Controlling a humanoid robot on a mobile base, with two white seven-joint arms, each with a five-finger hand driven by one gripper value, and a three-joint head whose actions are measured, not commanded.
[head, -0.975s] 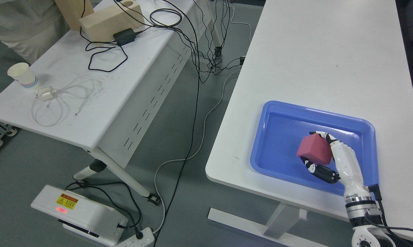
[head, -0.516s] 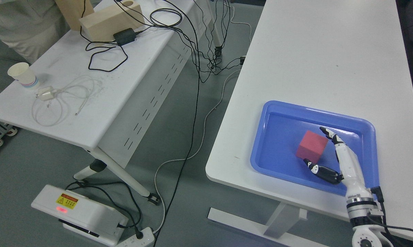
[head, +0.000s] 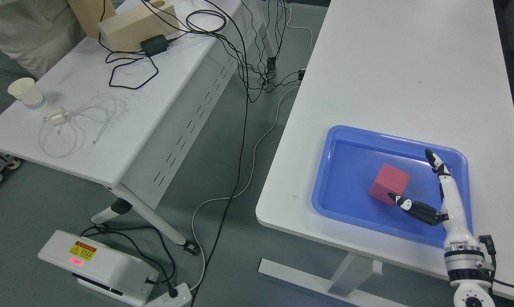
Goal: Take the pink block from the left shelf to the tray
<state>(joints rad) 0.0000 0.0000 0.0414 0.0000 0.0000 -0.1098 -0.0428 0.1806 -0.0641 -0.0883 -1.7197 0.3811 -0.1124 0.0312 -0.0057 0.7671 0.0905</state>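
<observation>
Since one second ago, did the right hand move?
Yes. The right hand released the pink block and drew right toward the tray's right rim.

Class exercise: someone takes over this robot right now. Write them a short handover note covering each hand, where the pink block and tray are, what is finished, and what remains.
Right hand: open, fingers spread, holding nothing, just right of the block over the tray's right side.
Left hand: not in view.
Pink block: resting on the floor of the blue tray, free of the hand, though the thumb tip is very near its lower right corner.
Tray: on the white table, near its front edge.
Done: block is in the tray and released.
Left: pull the right arm clear without nudging the block.
</observation>
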